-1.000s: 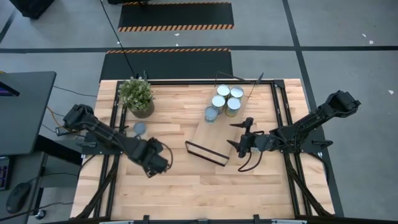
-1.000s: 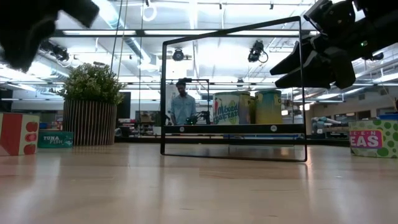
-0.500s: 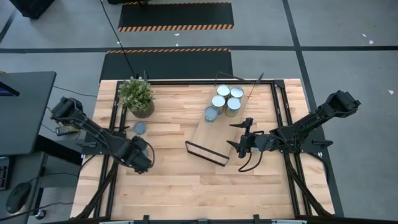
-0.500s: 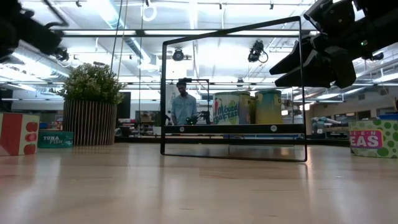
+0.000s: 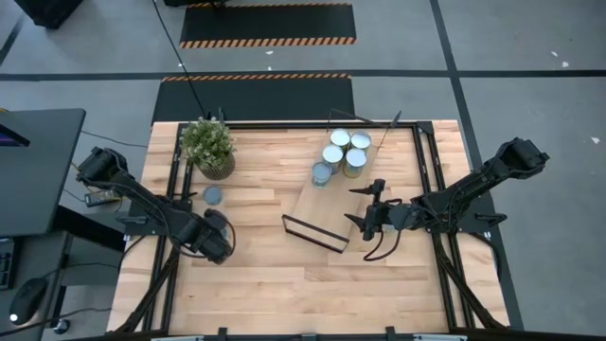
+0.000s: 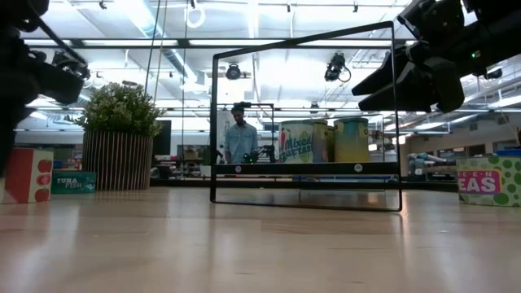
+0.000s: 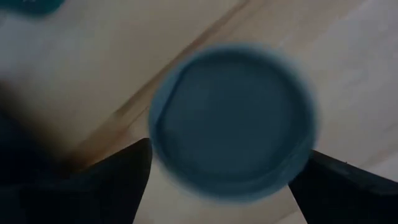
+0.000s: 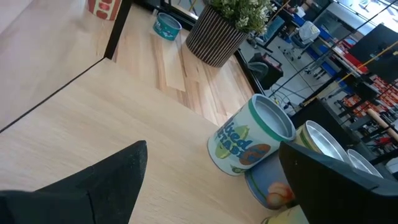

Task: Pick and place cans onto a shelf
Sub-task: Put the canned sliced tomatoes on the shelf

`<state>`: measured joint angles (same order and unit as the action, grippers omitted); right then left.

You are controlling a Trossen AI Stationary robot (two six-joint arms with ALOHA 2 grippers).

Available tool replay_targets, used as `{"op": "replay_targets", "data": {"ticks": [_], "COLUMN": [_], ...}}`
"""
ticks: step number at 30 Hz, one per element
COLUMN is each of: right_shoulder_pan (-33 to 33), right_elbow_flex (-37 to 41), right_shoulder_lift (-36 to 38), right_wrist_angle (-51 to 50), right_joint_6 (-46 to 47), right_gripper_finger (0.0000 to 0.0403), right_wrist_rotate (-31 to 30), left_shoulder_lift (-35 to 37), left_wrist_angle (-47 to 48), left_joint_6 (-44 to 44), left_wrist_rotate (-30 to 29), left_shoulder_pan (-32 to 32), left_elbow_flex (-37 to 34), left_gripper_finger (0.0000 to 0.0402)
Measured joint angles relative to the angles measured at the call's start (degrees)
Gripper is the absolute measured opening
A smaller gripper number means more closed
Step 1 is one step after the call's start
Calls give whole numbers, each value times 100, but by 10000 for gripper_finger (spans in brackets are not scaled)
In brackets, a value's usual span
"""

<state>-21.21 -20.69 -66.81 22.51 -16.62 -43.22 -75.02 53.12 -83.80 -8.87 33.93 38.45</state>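
Dark and jointed, the left arm is seen in the high view stretched from the surface's left edge inward, with the left end effector (image 5: 216,237) low over the light-wood surface (image 5: 275,284), well apart from the shelf (image 5: 322,210). In the left wrist view its two fingers (image 7: 112,180) are spread wide on either side of a round blue-grey can top (image 7: 233,121) directly beneath; whether the fingers touch that can cannot be told, as the picture is blurred, and nothing is shown gripped. The right arm is extended from the right edge toward the middle, with the right end effector (image 5: 365,210) held just beside the shelf's right side, its fingers wide apart and empty.

Five cans (image 5: 343,150) are clustered at the shelf's far end; a mixed-fruit can (image 8: 254,142) in the right wrist view is tilted against its neighbours. A flat tuna tin (image 5: 214,195) lies near the potted plant (image 5: 209,147).

In the low view the left arm is only a dark shape cut off at the picture's left edge, and the right end effector is partly cut off at the top right. A red dotted can (image 6: 27,174) and a green peas can (image 6: 489,181) are each cut by the picture's edge. A person (image 6: 239,138) stands in the room behind the shelf's wire frame (image 6: 306,122).
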Motion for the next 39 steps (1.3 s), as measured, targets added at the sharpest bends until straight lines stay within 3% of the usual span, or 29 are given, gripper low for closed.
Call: {"op": "replay_targets", "data": {"ticks": [4,15,19,28,34,39], "right_shoulder_pan": [0,0,0,-24,-177,-294], "right_elbow_flex": [0,0,0,-143,-523,-561], "right_shoulder_lift": [0,0,0,50,270,772], "right_wrist_angle": [6,10,10,-136,-1475,-2443], "right_joint_6": [0,0,0,-44,359,783], "right_gripper_finger": [372,372,372,372,372,372], "right_wrist_rotate": [0,-2,-2,-22,-193,-469], "left_shoulder_lift": [0,0,0,2,-130,-777], "left_wrist_angle": [-365,-679,-713,87,-40,-202], "left_joint_6": [189,362,701,2308,3496,4368], "left_wrist_rotate": [-441,-555,-619,-988,-1116,-942], "left_shoulder_pan": [-15,-226,-372,-1576,-2617,-3198], "left_elbow_flex": [0,0,99,1578,2501,3309], "left_gripper_finger": [353,290,288,294,294,294]}}
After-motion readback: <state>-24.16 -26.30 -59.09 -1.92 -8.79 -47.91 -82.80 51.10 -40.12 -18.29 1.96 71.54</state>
